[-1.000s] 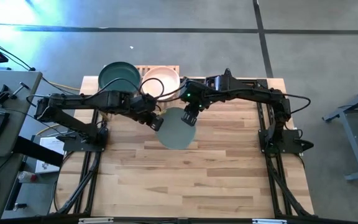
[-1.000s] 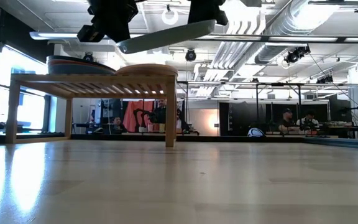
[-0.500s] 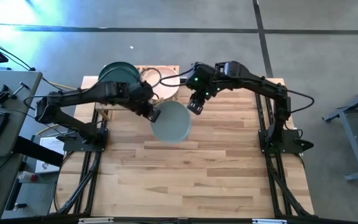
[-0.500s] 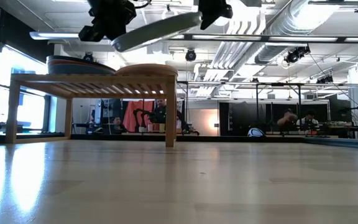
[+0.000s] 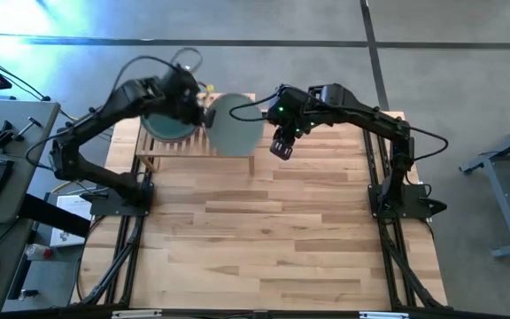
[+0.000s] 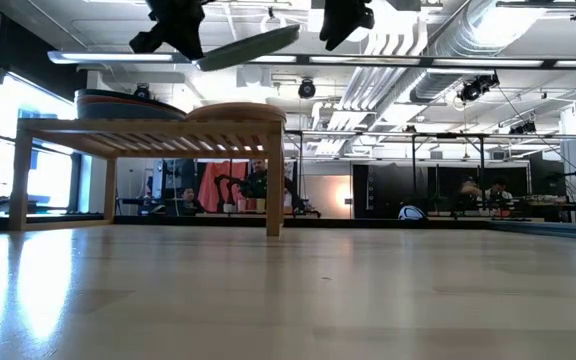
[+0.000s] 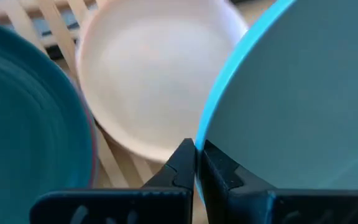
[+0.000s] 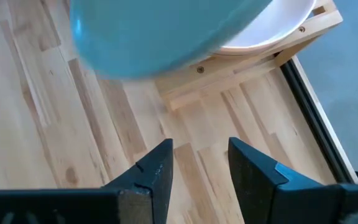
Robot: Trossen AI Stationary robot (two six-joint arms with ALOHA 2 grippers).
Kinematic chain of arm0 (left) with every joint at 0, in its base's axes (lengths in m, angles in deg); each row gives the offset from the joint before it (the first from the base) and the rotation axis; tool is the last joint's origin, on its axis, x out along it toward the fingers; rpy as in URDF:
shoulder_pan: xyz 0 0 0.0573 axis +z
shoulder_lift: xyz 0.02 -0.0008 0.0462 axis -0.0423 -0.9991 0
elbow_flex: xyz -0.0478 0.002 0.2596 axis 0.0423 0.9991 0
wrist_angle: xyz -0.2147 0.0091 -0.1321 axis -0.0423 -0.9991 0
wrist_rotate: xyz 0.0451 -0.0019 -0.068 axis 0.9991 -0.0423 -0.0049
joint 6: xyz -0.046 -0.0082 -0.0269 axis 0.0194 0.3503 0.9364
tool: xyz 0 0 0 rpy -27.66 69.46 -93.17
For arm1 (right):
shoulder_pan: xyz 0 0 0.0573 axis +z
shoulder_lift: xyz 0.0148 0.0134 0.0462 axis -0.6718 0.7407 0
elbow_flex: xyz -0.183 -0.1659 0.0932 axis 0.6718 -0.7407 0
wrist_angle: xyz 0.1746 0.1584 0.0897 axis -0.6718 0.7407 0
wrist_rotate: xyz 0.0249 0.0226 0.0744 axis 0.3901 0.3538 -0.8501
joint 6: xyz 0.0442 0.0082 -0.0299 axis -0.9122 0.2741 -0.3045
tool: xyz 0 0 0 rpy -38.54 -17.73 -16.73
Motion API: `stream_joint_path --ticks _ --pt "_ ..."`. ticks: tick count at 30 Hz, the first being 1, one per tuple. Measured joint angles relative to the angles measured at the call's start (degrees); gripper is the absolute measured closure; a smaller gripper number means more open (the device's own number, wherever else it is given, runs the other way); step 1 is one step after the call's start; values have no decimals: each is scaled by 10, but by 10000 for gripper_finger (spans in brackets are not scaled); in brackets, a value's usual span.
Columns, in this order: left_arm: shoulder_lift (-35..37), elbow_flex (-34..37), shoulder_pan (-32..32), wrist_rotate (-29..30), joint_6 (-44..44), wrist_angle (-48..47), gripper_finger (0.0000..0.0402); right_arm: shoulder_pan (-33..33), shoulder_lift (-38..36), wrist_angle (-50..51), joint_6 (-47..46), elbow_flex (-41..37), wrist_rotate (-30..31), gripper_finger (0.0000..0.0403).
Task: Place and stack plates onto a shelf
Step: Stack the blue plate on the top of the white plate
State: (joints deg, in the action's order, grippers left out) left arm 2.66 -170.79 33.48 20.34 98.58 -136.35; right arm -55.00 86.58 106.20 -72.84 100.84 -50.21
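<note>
Sage-green plate [image 5: 235,124] hangs tilted above the shelf [image 6: 148,135], left gripper [image 7: 196,163] pinching its nine-o'clock rim. Level it over the peach-pink plate [image 7: 151,81], then lower gently. Right gripper [image 8: 199,163], spread, empty, waits just beside at three o'clock.

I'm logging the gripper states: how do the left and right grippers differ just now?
The left gripper is pinched shut on the rim of the sage green plate, carrying it above the shelf. The right gripper is open and holds nothing, beside the plate. Both hang above the table.
</note>
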Motion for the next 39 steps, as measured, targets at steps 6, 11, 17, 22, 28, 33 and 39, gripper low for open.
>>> stream_joint_path --ticks 6,11,17,22,28,33,39 --pt "0 -49 79 -23 -16 15 401 0 0 -1 21 0 0 273" --pt "-12 -87 122 -23 -34 14 401 0 0 -1 35 0 0 272" --pt "-45 -116 153 -24 -53 12 401 0 0 -2 47 0 1 272" --pt "-73 -117 159 -41 -57 -2 401 0 0 -2 50 -1 1 272" --pt "-102 -118 159 -43 -56 -57 401 0 0 -2 64 -1 1 272" --pt "-120 -118 159 -42 -56 -83 401 0 0 -4 65 -1 1 272" --pt "-138 -118 159 -40 -57 -94 401 0 0 -7 65 -1 1 272"
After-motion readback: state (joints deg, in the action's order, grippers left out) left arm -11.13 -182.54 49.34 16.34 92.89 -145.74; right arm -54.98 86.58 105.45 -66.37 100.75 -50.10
